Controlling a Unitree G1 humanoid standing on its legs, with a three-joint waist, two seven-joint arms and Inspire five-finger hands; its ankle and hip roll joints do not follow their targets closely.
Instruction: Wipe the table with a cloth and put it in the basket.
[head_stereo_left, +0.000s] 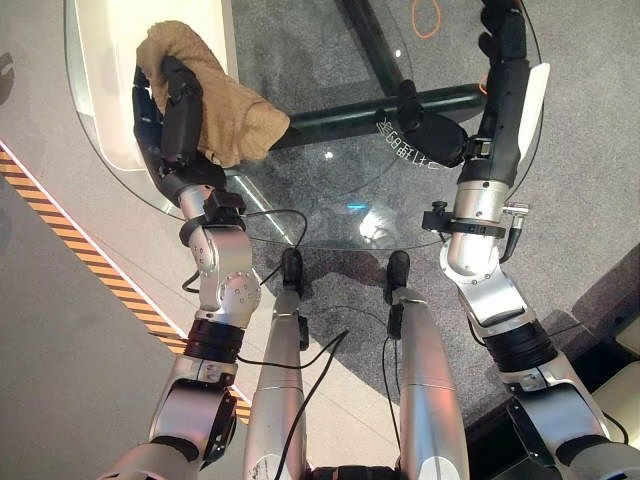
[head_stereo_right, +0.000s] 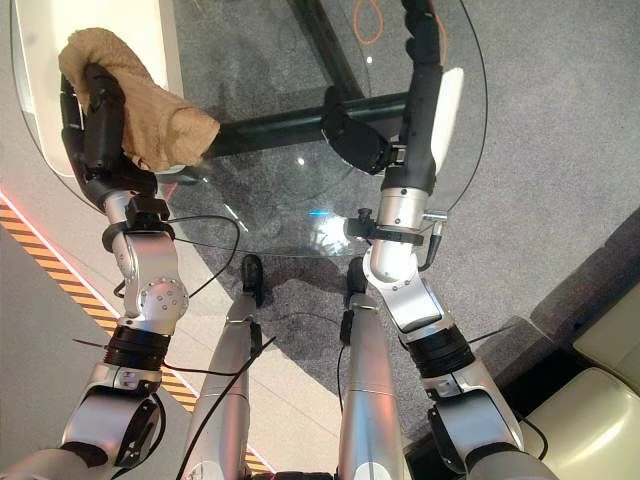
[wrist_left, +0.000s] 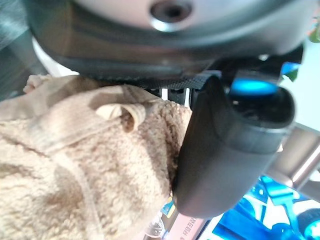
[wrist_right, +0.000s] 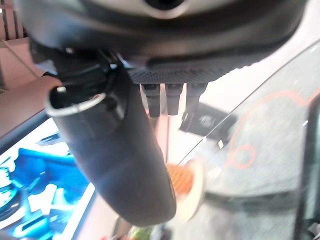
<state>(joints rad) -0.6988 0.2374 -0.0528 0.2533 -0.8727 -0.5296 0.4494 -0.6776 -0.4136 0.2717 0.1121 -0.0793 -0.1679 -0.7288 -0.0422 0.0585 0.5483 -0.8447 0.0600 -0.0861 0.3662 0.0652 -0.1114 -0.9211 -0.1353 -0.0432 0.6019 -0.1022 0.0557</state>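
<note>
A tan terry cloth (head_stereo_left: 225, 115) hangs bunched over my left hand (head_stereo_left: 165, 115) above the left edge of the round glass table (head_stereo_left: 330, 200). In the left wrist view the thumb (wrist_left: 225, 145) presses against the cloth (wrist_left: 75, 175), so the hand is shut on it. My right hand (head_stereo_left: 505, 60) reaches over the table's far right edge with straight fingers and holds nothing. Its thumb (wrist_right: 115, 160) stands free in the right wrist view. A white basket is recognisable.
The white basket stands on the glass at the far left, just past the cloth. Dark frame bars (head_stereo_left: 350, 115) cross beneath the glass. Orange-and-black striped tape (head_stereo_left: 70, 240) runs along the floor on the left.
</note>
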